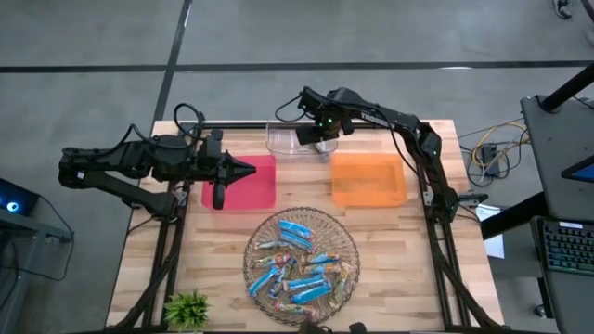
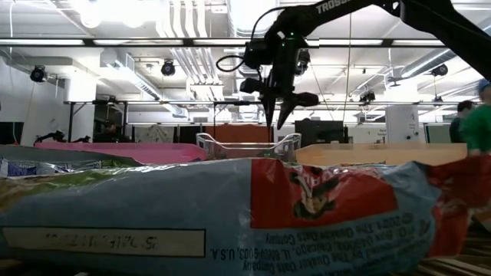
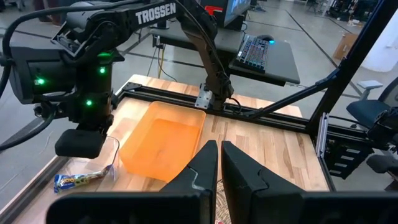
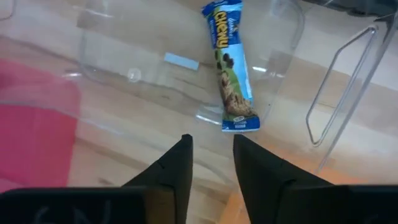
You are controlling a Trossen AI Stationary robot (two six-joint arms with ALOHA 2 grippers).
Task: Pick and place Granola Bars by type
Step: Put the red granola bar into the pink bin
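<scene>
On the left, my left gripper [image 1: 243, 169] hangs over the pink tray [image 1: 251, 195] with its fingers nearly together and nothing between them, parked high so it stays out of the way. Toward the middle, the wire basket [image 1: 252, 269] near the table's front edge holds the heap of unsorted granola bars [image 1: 295, 263], within reach of both arms. My right gripper [image 4: 210, 152] hovers above the clear tray [image 1: 278, 141], fingers slightly apart and empty; one blue bar [image 4: 229, 68] lies flat inside that tray just below them, likely its type's bin. Further right, the orange tray [image 1: 368, 179] sits bare, presumably reserved for another kind.
</scene>
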